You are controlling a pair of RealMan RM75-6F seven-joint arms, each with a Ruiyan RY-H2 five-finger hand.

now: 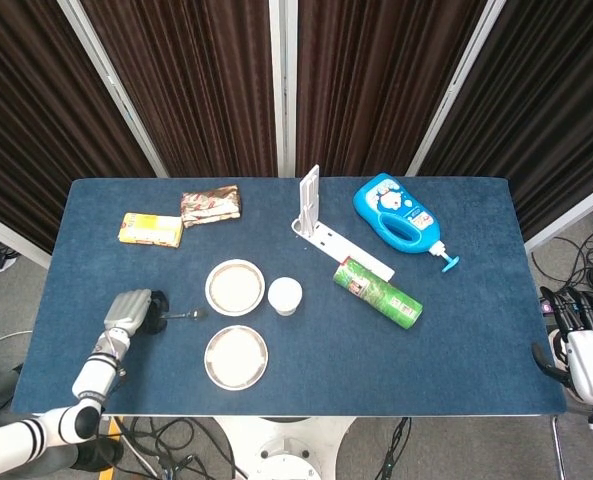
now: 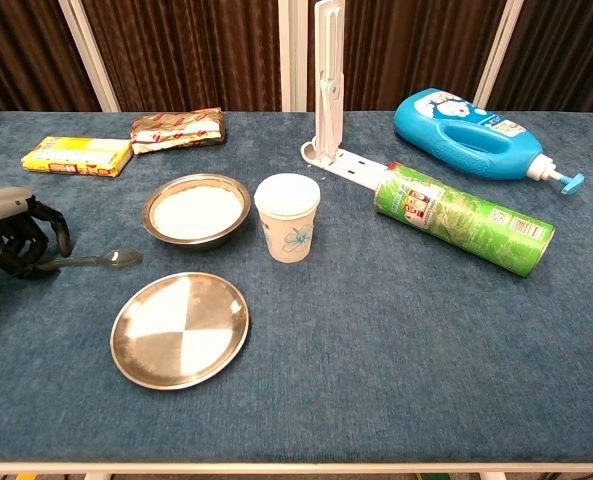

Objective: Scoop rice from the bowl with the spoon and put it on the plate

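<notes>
Chest view shows the left hand (image 2: pixel 14 240) near the table's (image 2: pixel 396 340) left edge, fingers curled around the handle end of the spoon (image 2: pixel 96 260), which lies flat on the cloth. Just right of it sit the rice bowl (image 2: pixel 196 209) and, nearer the front edge, the plate (image 2: pixel 180 329). The right hand (image 1: pixel 583 340) hangs off the right edge, fingers apart, holding nothing.

My left robot hand (image 1: pixel 131 311) sits low on the surface (image 1: pixel 476 330) near its left edge, fingers (image 2: pixel 21 245) curled down; grip unclear. Left forearm runs back off the front-left corner. My right robot hand (image 1: pixel 583 340) hangs off the right edge, fingers spread, holding nothing.
</notes>
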